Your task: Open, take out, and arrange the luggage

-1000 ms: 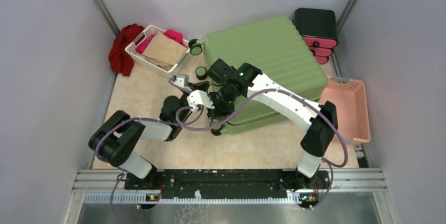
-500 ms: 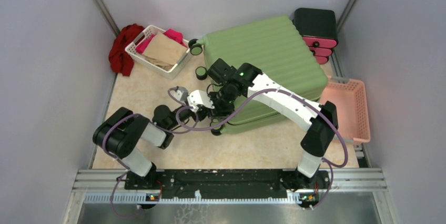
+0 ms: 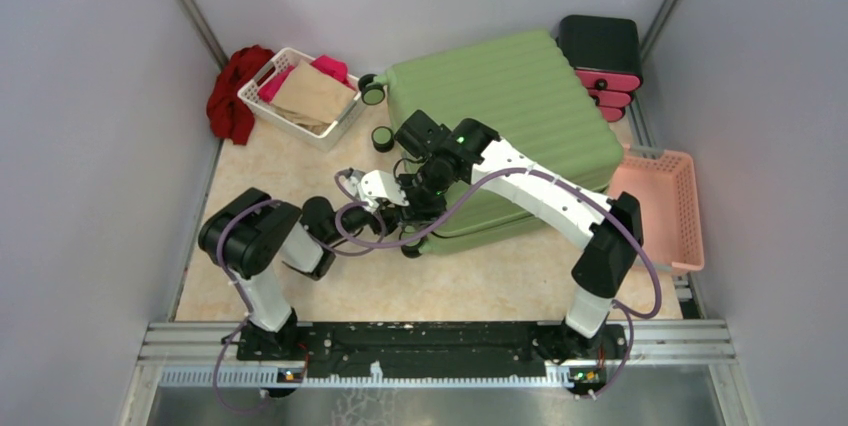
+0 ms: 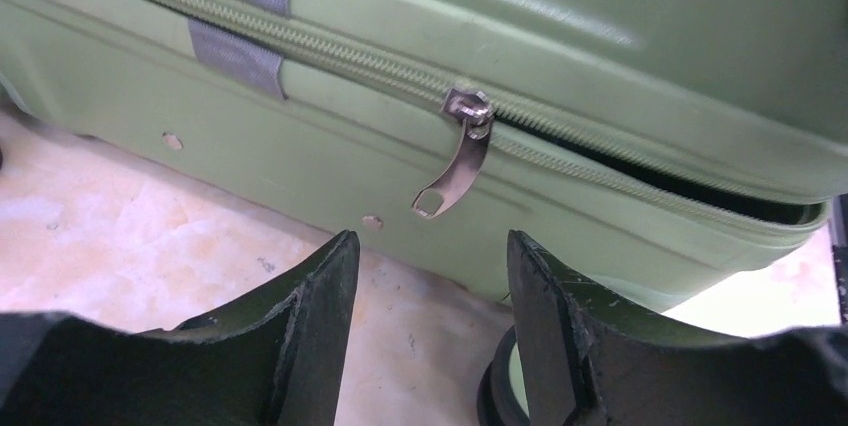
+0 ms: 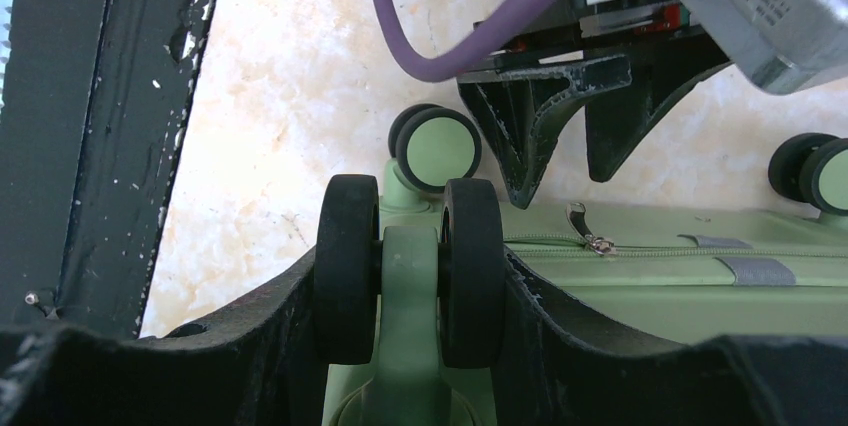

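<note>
The light-green luggage (image 3: 520, 106) lies flat on the table with its ribbed shell up. In the left wrist view its side zipper gapes to the right of the slider, and the metal zipper pull (image 4: 455, 171) hangs loose. My left gripper (image 4: 430, 286) is open just in front of that pull, with nothing between its fingers (image 4: 320, 316). My right gripper (image 5: 410, 276) is shut on a black twin wheel (image 5: 470, 266) at the luggage's near-left corner. In the top view both grippers meet at that corner, the left gripper (image 3: 392, 204) beside the right gripper (image 3: 425, 196).
A white basket (image 3: 340, 122) of folded clothes and a red cloth (image 3: 232, 96) lie at the back left. A black-and-pink drawer box (image 3: 600, 56) stands behind the luggage. A pink basket (image 3: 660, 154) sits to its right. Walls close in on both sides.
My left gripper has opened, and its elbow has swung right toward the luggage. The right arm has kept its grip on the wheel.
</note>
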You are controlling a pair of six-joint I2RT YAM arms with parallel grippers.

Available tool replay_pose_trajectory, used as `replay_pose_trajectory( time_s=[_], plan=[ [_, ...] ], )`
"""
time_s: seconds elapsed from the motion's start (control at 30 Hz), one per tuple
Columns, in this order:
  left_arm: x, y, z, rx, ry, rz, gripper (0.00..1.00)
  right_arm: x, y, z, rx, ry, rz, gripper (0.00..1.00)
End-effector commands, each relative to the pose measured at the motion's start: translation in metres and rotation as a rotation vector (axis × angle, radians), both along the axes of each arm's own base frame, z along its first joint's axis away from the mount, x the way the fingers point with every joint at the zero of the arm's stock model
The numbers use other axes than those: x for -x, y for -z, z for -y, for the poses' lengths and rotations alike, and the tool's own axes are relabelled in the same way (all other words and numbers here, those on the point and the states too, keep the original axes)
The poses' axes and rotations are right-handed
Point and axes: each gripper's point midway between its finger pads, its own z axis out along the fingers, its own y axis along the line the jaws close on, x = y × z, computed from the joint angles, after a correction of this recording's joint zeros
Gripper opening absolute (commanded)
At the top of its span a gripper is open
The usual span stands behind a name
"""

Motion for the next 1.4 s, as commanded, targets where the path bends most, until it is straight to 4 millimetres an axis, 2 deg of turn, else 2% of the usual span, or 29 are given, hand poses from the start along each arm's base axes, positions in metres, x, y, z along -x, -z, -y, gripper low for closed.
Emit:
replay_pose_trajectory(
  time_s=[0.0, 0.43, 0.77, 0.97, 1.07, 1.37],
  plan=[
    [-0.008, -0.031, 0.005, 0.054, 0.01, 0.182, 0.62, 0.028, -0.028, 0.006, -0.05, -0.025, -0.098, 0.0],
    [-0.014, -0.053, 0.014, 0.071, -0.061, 0.293, 0.58, 0.028, -0.028, 0.007, -0.047, -0.026, -0.102, 0.0],
    [-0.016, -0.074, 0.007, 0.071, -0.137, 0.376, 0.54, 0.029, -0.027, 0.007, -0.047, -0.028, -0.105, 0.0],
    [-0.012, -0.075, 0.012, 0.075, -0.112, 0.383, 0.49, 0.028, -0.026, 0.006, -0.045, -0.027, -0.107, 0.0],
    [-0.009, -0.075, 0.016, 0.075, -0.088, 0.384, 0.44, 0.028, -0.026, 0.006, -0.044, -0.027, -0.106, 0.0],
    [-0.006, -0.077, 0.017, 0.079, -0.077, 0.392, 0.17, 0.028, -0.024, 0.006, -0.04, -0.025, -0.105, 0.0]
  ],
)
